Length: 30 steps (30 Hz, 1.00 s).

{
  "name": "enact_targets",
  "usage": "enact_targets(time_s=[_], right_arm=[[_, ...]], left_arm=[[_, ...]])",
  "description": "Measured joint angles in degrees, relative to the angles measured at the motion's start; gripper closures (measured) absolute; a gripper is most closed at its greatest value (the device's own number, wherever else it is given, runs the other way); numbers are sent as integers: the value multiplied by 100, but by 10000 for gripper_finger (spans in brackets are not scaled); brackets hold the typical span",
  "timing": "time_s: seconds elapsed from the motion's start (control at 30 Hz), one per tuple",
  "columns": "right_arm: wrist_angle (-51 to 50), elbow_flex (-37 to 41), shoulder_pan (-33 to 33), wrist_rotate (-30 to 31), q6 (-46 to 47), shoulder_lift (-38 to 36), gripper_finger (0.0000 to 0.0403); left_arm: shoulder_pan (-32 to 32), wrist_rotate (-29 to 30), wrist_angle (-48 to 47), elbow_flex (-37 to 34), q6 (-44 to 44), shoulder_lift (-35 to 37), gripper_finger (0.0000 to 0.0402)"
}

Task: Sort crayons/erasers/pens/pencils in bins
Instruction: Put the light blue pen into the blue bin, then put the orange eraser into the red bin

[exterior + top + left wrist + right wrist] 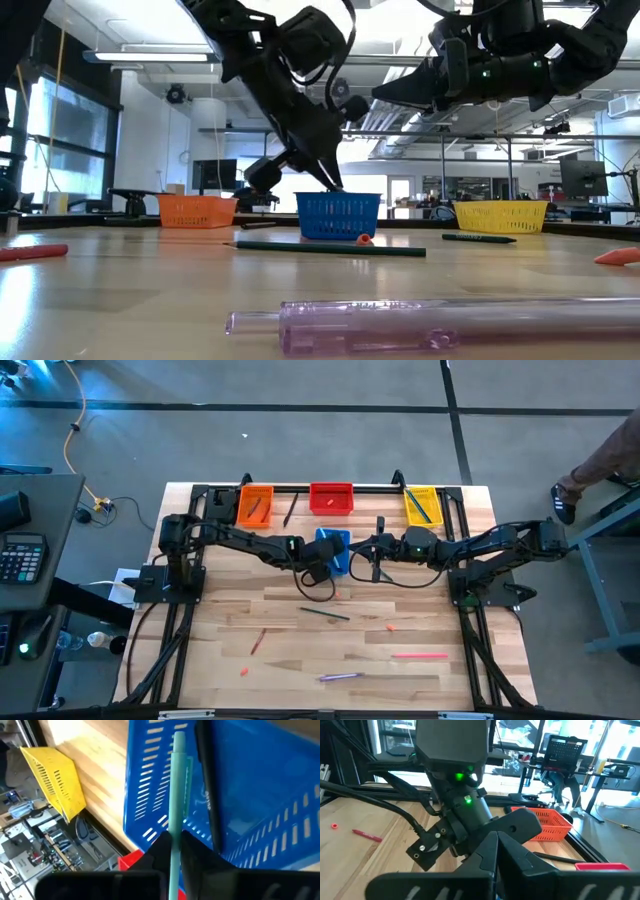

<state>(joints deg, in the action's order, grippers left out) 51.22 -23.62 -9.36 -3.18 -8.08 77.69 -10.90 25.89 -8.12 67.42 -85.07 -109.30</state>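
Teal pen (177, 795) in left end effector (172, 845)

Left gripper (172, 851) low at table centre, fingers clamped; right gripper (378, 565) raised alongside.

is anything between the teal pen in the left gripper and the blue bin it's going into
Nothing visible. The left gripper holds the teal pen right over the blue bin, its tip already inside the rim. A dark stick already lies in the bin beside it, not blocking.
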Motion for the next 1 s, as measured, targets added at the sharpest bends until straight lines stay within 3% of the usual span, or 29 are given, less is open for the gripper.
enact_targets(time_s=[0.43,0.73,1.0], right_arm=[[0,0,2,0,-15,0,403],[0,0,0,0,-15,0,403],[-15,0,2,-1,-15,0,403]], left_arm=[[42,-40,21,0,238,0,353],[46,-40,-111,-2,347,2,351],[120,375,61,-7,621,160,353]])
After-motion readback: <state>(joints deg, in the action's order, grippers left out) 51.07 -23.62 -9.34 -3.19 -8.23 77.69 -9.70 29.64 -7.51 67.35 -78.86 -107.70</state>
